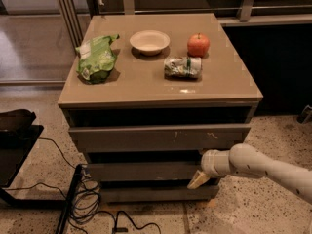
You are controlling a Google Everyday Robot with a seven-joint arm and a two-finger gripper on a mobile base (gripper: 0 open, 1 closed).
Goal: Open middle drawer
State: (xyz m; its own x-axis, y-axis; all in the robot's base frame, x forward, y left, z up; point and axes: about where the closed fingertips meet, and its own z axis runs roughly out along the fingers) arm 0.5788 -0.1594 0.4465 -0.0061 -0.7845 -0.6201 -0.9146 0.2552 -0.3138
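Low, pincer (199, 180) at middle drawer (141, 171), cables (91, 199) nearby

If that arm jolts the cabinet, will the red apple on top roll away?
Probably not far: the apple sits upright on the flat cabinet top, well back from the front edge. It is round, though, so a hard knock might set it rolling. The gripper is low, at the right end of the middle drawer, nowhere near it.

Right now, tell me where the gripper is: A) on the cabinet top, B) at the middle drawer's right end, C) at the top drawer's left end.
B: the gripper is at the right end of the middle drawer, near the lower edge of its front.
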